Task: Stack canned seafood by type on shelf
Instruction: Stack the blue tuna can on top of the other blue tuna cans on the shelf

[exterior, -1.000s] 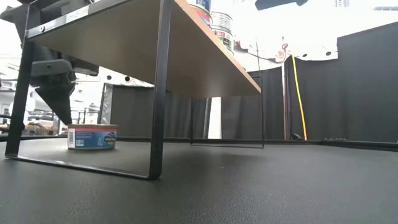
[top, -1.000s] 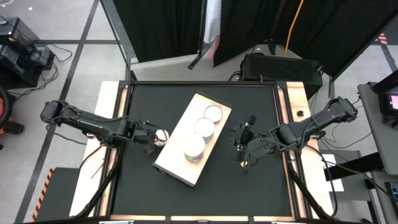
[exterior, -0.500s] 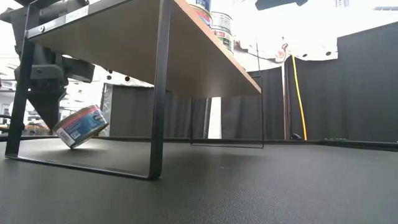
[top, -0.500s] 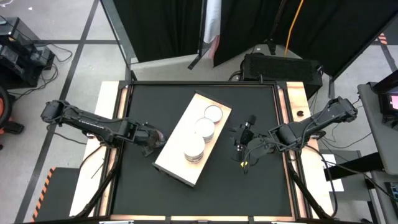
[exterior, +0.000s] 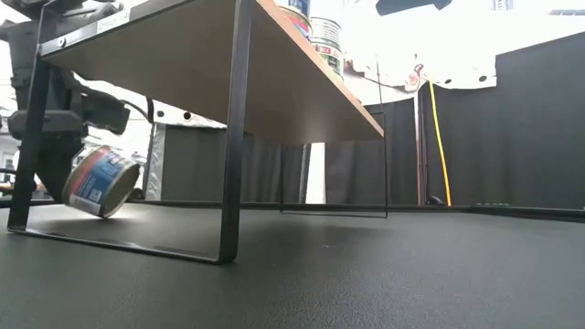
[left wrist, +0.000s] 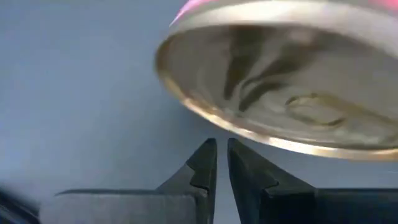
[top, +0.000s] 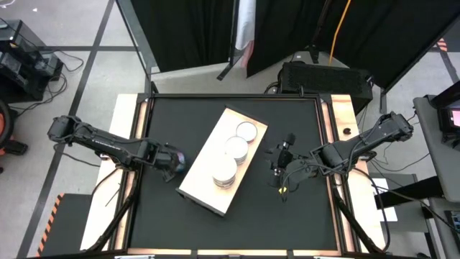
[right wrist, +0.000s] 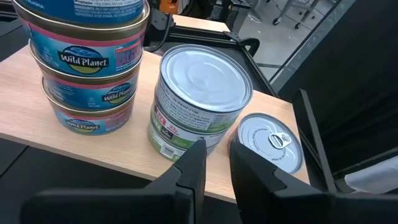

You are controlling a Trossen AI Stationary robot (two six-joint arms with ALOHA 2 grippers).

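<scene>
One canned seafood tin with a blue and red label stands tipped on its edge on the black table, beside the shelf's black leg. Its silver lid faces my left gripper, which is shut and points steeply down at it. The pale wooden shelf carries a stack of tins, a stack of two green-labelled cans and a flat tin. My right gripper hovers shut over the table, right of the shelf. My left gripper meets the tin with its shut fingertips at the lid's rim, coming from above and pointing steeply down. The very point of touch I cannot make out. The tin is tilted, its lower edge on the table and its other side raised.
The shelf stands on thin black metal legs with open space beneath it. Wooden side rails border the table. Cables hang from the right arm, and bare tabletop lies at the near right.
The tin lay flat on the table and has tipped up onto its edge, shifting a little toward the table's left edge. My left gripper has sunk slightly over it, staying shut.
</scene>
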